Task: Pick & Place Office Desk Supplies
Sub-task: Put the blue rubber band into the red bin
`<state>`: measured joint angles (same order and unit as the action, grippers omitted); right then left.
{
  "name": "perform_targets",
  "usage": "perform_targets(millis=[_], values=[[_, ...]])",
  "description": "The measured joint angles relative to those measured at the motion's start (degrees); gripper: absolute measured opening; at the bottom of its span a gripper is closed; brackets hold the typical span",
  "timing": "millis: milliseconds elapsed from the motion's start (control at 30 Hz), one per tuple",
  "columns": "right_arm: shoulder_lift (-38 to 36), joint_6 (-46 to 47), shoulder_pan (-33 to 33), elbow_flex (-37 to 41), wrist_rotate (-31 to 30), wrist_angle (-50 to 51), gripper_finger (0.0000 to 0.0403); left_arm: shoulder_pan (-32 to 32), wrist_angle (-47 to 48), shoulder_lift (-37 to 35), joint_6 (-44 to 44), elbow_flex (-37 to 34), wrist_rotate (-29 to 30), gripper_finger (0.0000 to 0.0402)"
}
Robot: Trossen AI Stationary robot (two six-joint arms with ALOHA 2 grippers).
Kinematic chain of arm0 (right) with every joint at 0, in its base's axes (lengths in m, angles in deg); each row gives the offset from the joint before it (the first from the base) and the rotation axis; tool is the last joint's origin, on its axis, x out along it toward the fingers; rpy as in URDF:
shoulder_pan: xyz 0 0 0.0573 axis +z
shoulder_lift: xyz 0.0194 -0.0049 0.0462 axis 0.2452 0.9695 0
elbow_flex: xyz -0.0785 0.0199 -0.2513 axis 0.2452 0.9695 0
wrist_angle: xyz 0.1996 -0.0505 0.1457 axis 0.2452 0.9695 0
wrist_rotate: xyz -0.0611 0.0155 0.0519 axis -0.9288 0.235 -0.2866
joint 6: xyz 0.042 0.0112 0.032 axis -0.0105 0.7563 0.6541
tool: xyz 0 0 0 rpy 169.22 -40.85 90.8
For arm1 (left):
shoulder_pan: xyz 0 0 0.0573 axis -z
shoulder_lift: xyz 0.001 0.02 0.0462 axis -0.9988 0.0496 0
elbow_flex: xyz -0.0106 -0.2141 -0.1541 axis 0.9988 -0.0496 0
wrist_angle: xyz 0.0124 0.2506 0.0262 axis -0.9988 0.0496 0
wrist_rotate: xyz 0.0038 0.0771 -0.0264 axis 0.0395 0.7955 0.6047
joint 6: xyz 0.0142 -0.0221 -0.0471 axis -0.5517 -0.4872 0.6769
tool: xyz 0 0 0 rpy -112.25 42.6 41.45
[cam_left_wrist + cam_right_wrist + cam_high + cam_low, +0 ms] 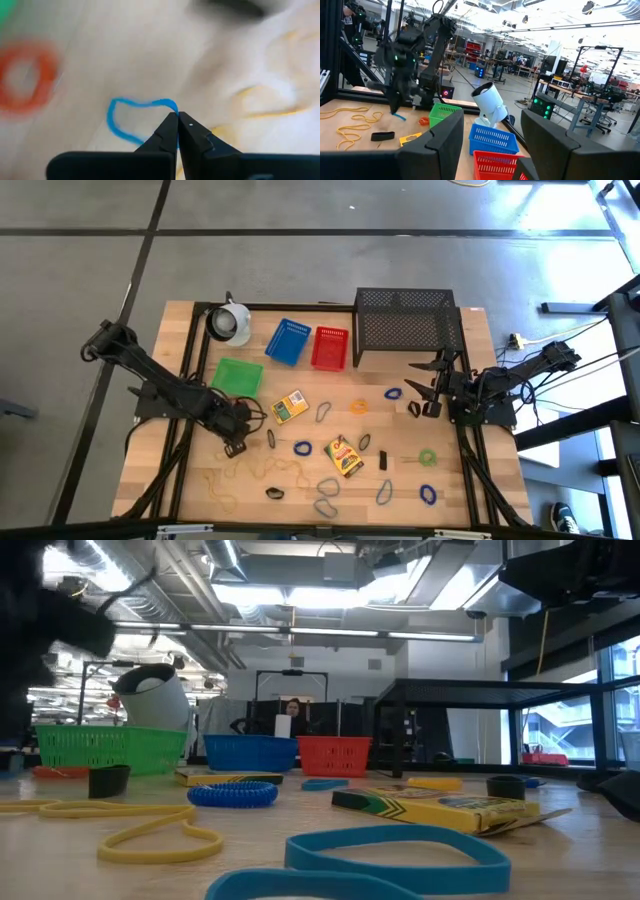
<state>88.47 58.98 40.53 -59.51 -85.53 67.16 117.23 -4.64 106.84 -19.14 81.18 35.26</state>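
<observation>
left gripper (177, 116): low over the wooden table (180, 480), front-left area, just in front of the green basket (237, 374). Fingers pinched fully together on a blue rubber band (120, 121); the band's loop hangs in the air, its edge caught at the fingertips.
right gripper (428, 388): at the table's right side, just in front of the black mesh rack (405, 326), jaws half open, nothing between them.
nearby, left wrist view: blurred orange ring (25, 76) on the wood, yellow bands (270, 97) on the other side of the blue one.
crayon boxes: one (290, 406) mid-table, just right of the left gripper; the other (344, 455) nearer the front, lying flat.
loose bands: yellow tangle (255, 472) front-left; blue loops (302, 448), (384, 493), (428, 494) and (393, 393); green loop (427, 457) on the right; orange one (358, 406) mid-table.
dark clips: small ones at (364, 441) and (383, 460), beside the front crayon box.
containers: blue basket (287, 341) and red basket (330, 347) side by side at the back, between the green basket and the rack; white cup (230, 323) tipped over at back-left.
</observation>
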Motion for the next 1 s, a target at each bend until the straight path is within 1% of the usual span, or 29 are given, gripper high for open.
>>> perform_targets(millis=[100, 300, 433, 600, 700, 767, 800, 867, 933, 1000], values=[[0.0, 0.0, 0.0, 0.0, 0.0, 0.0, 0.0201, -0.4, -1.8, -0.1, -7.1, 2.9, 5.1, 0.0003], [0.0, 0.0, 0.0, 0.0, 0.0, 0.0, 0.0201, -3.8, -10.6, -0.1, -22.3, 8.6, 16.4, 0.0002], [0.0, 0.0, 0.0, 0.0, 0.0, 0.0, 0.0201, -8.1, -19.5, -0.1, -34.1, 11.1, 22.2, 0.0003], [0.0, 0.0, 0.0, 0.0, 0.0, 0.0, 0.0201, -14.8, -33.8, -0.1, -46.1, 11.6, 25.8, 0.0002], [0.0, 0.0, 0.0, 0.0, 0.0, 0.0, 0.0201, -18.8, -41.3, 0.0, -52.3, 11.6, 26.1, 0.0003], [0.0, 0.0, 0.0, 0.0, 0.0, 0.0, 0.0201, -21.7, -45.9, 0.4, -55.5, 11.6, 24.8, 0.0002], [0.0, 0.0, 0.0, 0.0, 0.0, 0.0, 0.0201, -23.2, -47.8, 0.8, -56.5, 11.6, 23.7, 0.0002], [0.0, 0.0, 0.0, 0.0, 0.0, 0.0, 0.0201, -26.5, -51.4, 1.8, -57.5, 11.6, 19.7, 0.0002], [0.0, 0.0, 0.0, 0.0, 0.0, 0.0, 0.0201, -29.6, -55.3, 3.9, -57.6, 11.7, 15.3, 0.0003], [0.0, 0.0, 0.0, 0.0, 0.0, 0.0, 0.0201, -32.3, -58.9, 6.5, -57.6, 11.7, 12.6, 0.0003]])
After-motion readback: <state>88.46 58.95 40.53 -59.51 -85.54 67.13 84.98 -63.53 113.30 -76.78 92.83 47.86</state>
